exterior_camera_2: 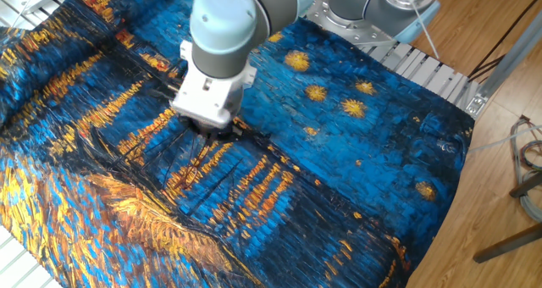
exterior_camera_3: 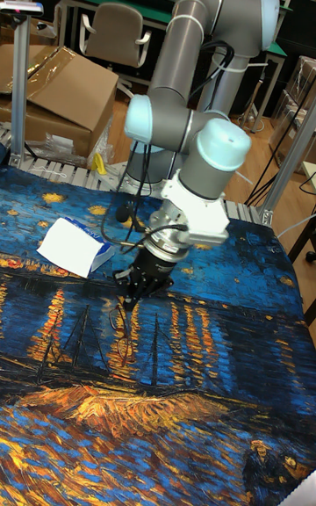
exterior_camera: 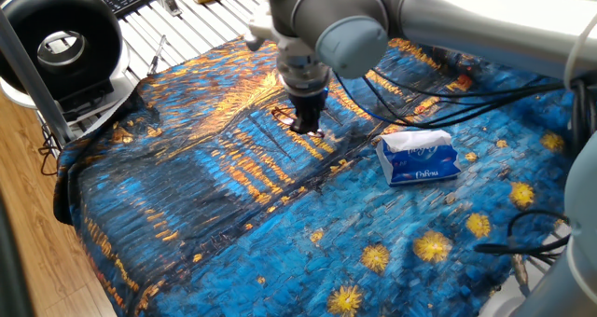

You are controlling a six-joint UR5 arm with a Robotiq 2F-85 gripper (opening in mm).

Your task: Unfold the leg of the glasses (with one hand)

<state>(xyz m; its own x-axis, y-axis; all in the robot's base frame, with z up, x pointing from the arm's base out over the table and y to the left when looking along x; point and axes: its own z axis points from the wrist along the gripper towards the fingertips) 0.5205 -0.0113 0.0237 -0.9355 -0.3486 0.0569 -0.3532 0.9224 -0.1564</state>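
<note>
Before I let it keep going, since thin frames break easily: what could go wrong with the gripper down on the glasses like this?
Three risks, as I judge it:
1. The gripper sits low on the thin glasses; pressing further could bend the frame.
2. The cloth is soft and wrinkled, so the glasses may slide instead of the leg unfolding.
3. The wrist hides the contact in the other fixed view, so a slip might go unnoticed.
</note>
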